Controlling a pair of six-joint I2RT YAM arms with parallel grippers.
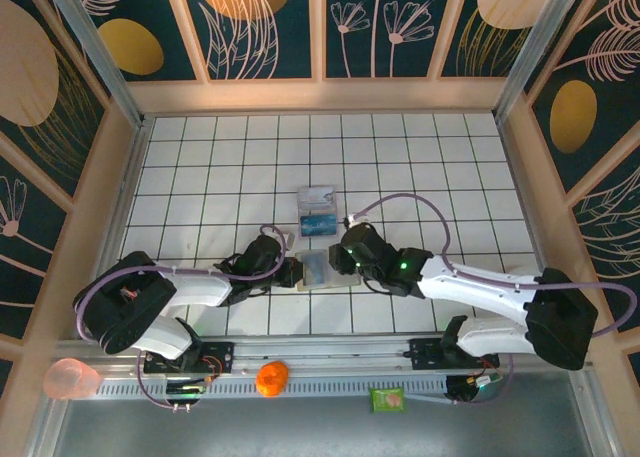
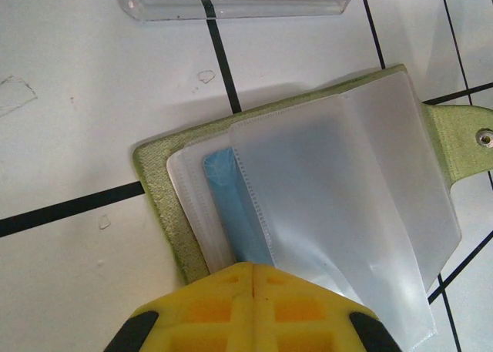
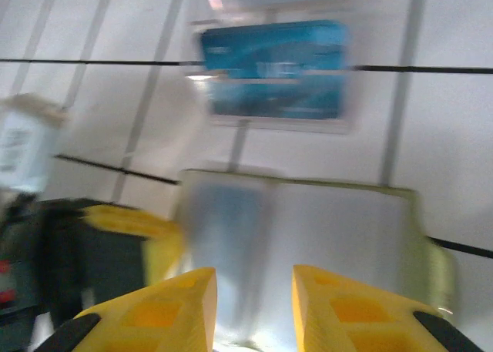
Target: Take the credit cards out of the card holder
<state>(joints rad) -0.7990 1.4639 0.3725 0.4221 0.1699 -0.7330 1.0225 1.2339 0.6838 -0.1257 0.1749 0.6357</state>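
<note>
Left gripper [image 2: 253, 279] rests closed on the card holder [image 2: 158, 184], right gripper [image 3: 254, 290] hangs spread; I count one blue card [image 2: 229, 204] sleeved, others probably in the tray [image 2: 154, 9].

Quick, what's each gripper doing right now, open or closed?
Left gripper: closed, tips resting on the edge of the card holder.
Right gripper: open, holding nothing, above the card holder.

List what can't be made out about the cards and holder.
Left wrist: frosted sleeves veil the blue card; the left gripper covers one edge of the card holder.
Right wrist: motion blur smears the print on the tray cards.
Top: card holder too small to count cards.
</note>
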